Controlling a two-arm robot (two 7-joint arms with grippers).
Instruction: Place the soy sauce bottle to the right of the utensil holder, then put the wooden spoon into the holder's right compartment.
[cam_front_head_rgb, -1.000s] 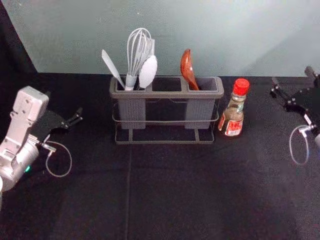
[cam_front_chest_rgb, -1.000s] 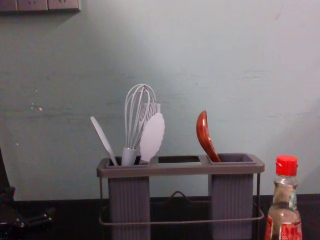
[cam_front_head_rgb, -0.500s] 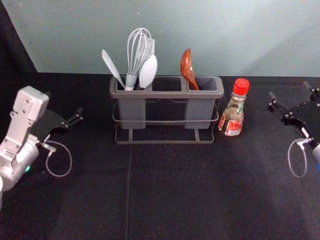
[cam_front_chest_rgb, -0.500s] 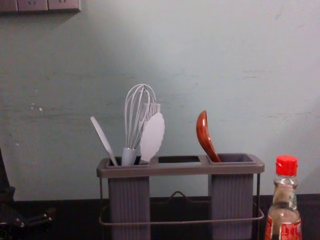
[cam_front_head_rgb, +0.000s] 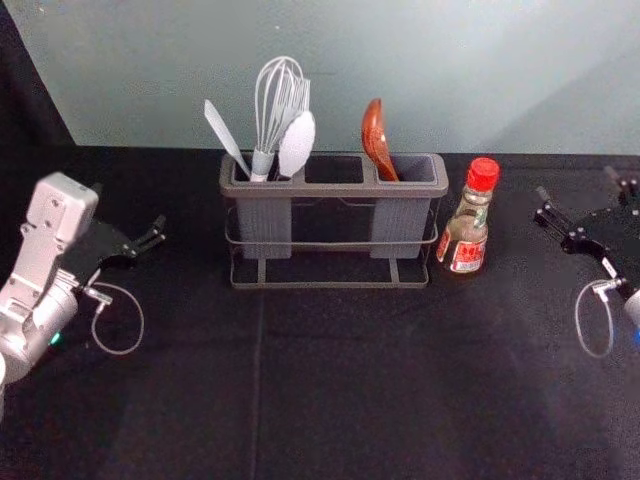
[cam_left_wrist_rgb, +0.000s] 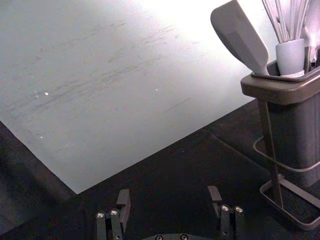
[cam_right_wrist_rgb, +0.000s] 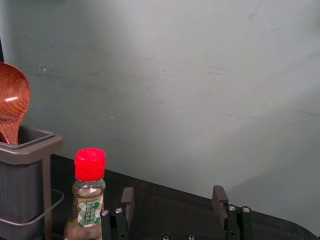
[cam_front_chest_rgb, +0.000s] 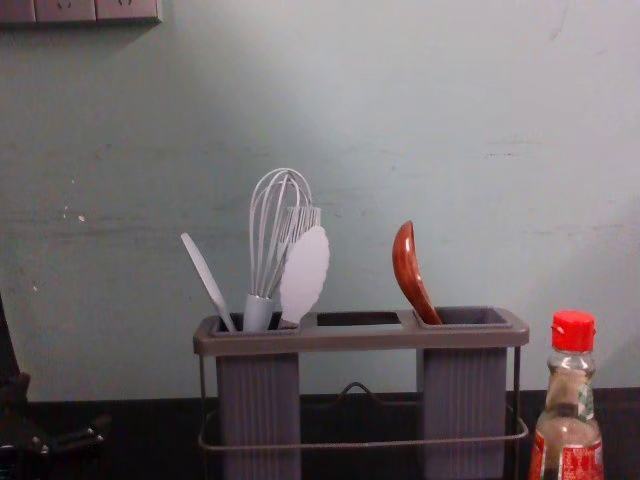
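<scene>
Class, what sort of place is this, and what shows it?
Probably a robotics lab mimicking a kitchen: a utensil holder, a soy sauce bottle, and, flanking them, left pincer and right pincer.

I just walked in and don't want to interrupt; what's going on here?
Nothing is being handled. The left pincer, open and empty, is left of the utensil holder; the right pincer, likewise, is right of the soy sauce bottle. The bottle stands just right of the holder, and the wooden spoon leans in the holder's right compartment, so both placements look done.
</scene>
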